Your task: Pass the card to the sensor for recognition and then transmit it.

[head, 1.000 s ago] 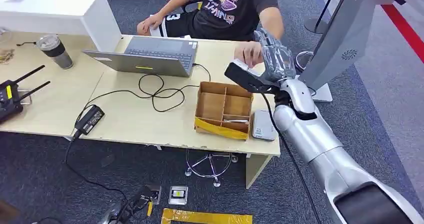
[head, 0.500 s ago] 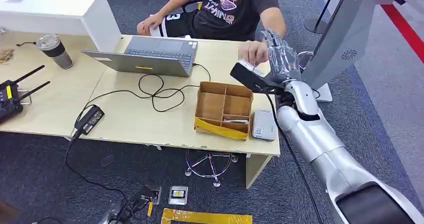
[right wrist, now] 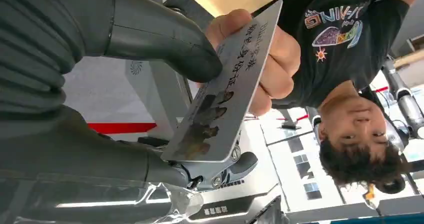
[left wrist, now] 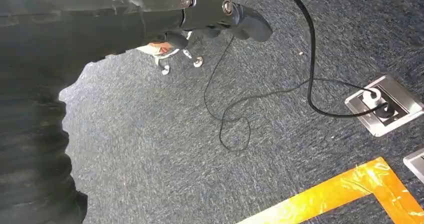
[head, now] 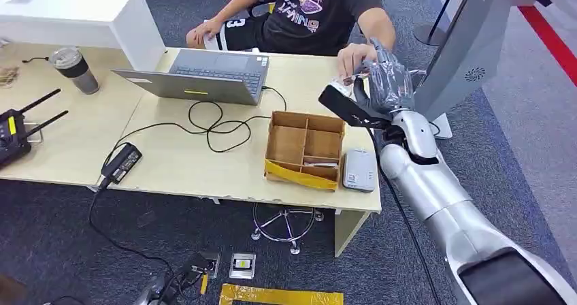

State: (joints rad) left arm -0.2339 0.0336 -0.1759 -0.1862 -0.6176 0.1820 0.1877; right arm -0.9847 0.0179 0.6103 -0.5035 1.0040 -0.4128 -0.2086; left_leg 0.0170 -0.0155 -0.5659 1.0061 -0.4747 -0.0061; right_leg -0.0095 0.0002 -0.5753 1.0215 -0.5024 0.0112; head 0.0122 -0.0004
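Note:
My right hand [head: 388,84] is raised over the table's far right corner and holds a white printed card [head: 338,86]. In the right wrist view the thick grey thumb [right wrist: 165,39] presses the card [right wrist: 225,94] against the fingers beneath it. A seated person's hand [head: 354,56] grips the card's other end, their fingers [right wrist: 280,64] wrapped around its edge. The grey card sensor [head: 358,170] lies flat on the table, nearer me than the hand. My left hand [left wrist: 225,14] hangs over the carpet with nothing in it.
A cardboard divider box [head: 303,148] sits just left of the sensor. A laptop [head: 204,73], looped black cables [head: 218,124], a power brick [head: 121,162] and a cup [head: 75,68] lie further left. A grey kiosk stand [head: 463,53] rises close to my right arm.
My right hand has closed on the card the person was holding out. Their hand still grips the card's far end.

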